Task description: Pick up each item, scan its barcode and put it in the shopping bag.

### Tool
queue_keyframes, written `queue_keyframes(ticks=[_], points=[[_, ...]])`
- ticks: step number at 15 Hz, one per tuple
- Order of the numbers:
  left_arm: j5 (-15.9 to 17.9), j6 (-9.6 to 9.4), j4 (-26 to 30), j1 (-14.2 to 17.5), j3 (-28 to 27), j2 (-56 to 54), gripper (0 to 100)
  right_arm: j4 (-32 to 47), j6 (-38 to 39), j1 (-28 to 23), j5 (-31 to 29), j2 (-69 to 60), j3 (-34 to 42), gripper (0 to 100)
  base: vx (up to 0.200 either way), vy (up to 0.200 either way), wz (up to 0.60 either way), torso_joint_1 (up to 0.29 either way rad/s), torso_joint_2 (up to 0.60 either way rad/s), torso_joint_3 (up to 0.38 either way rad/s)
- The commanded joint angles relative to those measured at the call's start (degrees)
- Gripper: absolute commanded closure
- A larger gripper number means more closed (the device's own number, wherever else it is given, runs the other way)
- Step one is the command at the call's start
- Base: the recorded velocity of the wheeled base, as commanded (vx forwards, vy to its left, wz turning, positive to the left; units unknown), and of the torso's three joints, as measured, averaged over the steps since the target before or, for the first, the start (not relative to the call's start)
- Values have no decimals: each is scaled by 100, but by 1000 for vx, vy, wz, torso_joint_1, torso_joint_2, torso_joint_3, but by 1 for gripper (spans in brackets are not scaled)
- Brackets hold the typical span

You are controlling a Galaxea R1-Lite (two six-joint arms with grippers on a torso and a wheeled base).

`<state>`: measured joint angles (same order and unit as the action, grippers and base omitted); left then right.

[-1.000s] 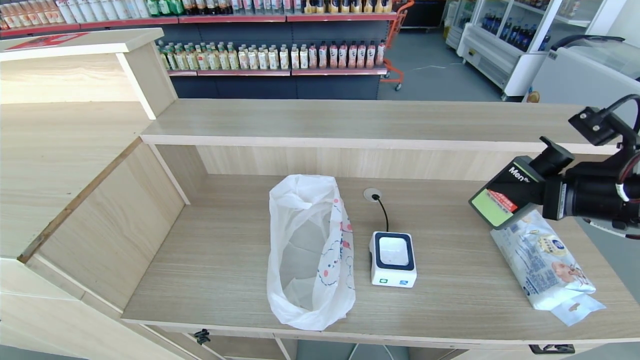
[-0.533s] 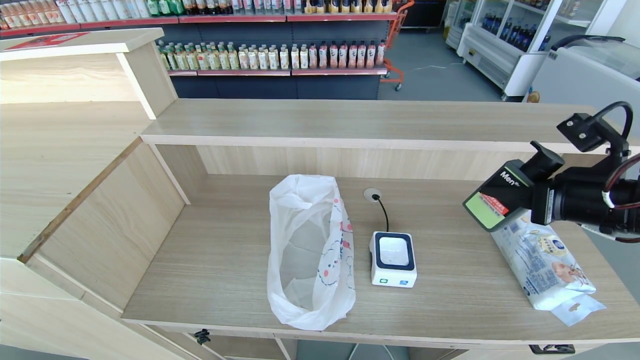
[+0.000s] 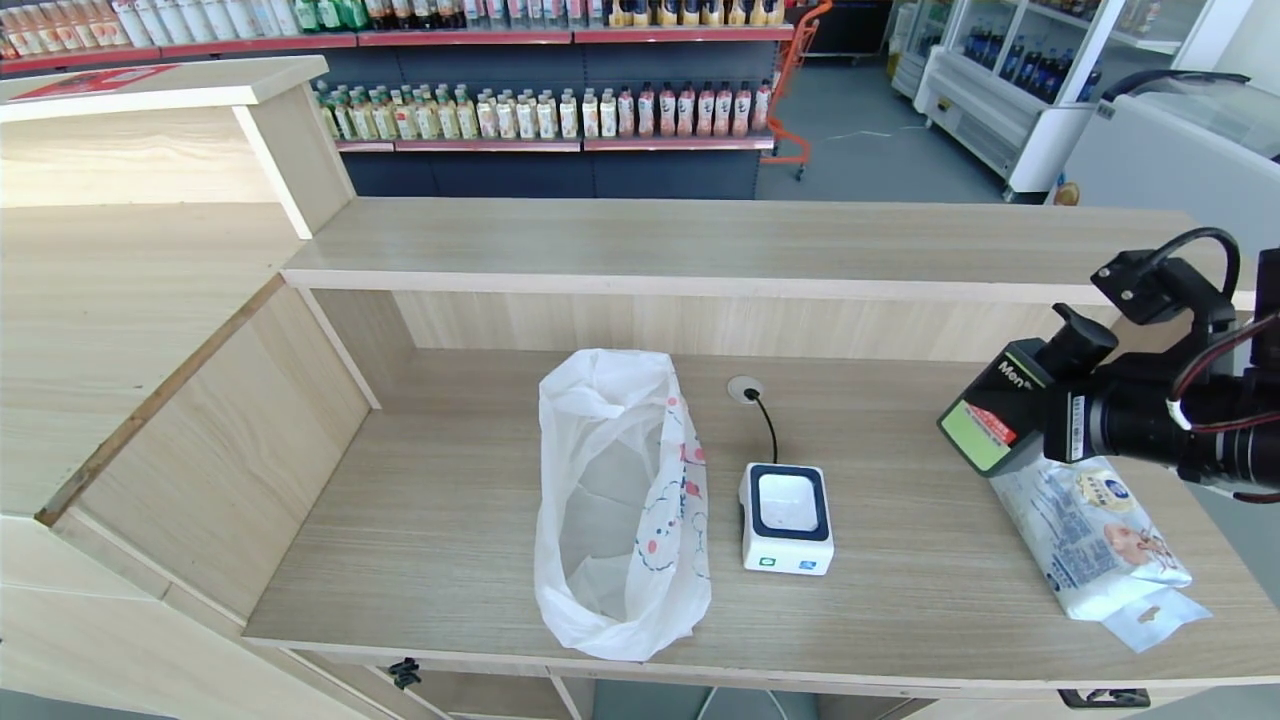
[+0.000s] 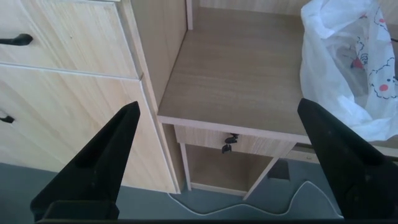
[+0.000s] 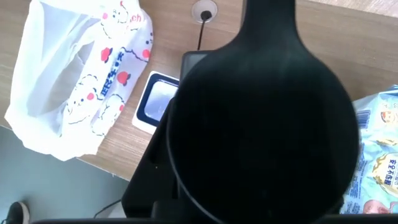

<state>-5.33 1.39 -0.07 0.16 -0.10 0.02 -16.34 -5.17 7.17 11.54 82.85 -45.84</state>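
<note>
My right gripper (image 3: 1058, 405) is shut on a dark pump bottle with a green label, held in the air above the counter's right side, to the right of the scanner. In the right wrist view the bottle (image 5: 261, 124) is a large dark shape. The white scanner with a dark-framed window (image 3: 787, 515) (image 5: 155, 102) stands mid-counter. Just to its left, the white printed shopping bag (image 3: 620, 500) (image 5: 81, 81) (image 4: 348, 62) lies with its mouth open. Beyond the counter's front-left corner, my left gripper (image 4: 217, 162) hangs open with nothing in it.
A white and blue packet of baby wipes lies on the counter (image 3: 450, 520) under the held bottle. The scanner's cable (image 3: 765, 425) runs to a hole at the back. A raised ledge (image 3: 700, 240) borders the rear, and drawers (image 4: 62, 93) stand at the left.
My right arm has sunk a little with the bottle still in its grip, and the bottle now hangs slightly lower over the packet. Bag, scanner and packet have not moved.
</note>
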Motion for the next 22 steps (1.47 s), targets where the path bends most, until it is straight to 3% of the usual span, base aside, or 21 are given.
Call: queue_keyframes(ticks=[1, 4, 10, 18, 22], points=[[5, 2, -1, 2, 1, -2, 0, 8, -2, 13, 6, 39, -31, 100, 0, 0, 0, 0, 0, 0], [-3, 2, -1, 2, 1, -2, 0, -1, -2, 21, 14, 100, -83, 100, 0, 0, 0, 0, 0, 0], [-3, 2, -1, 2, 1, -2, 0, 34, -2, 21, 296, 153, -118, 100, 0, 0, 600, 3, 2, -1], [-3, 2, -1, 2, 1, -2, 0, 702, 297, -708, 3117, 715, -39, 100, 0, 0, 0, 0, 0, 0], [-3, 2, -1, 2, 1, -2, 0, 438, 297, -1174, 3231, 1128, 154, 100, 0, 0, 0, 0, 0, 0]])
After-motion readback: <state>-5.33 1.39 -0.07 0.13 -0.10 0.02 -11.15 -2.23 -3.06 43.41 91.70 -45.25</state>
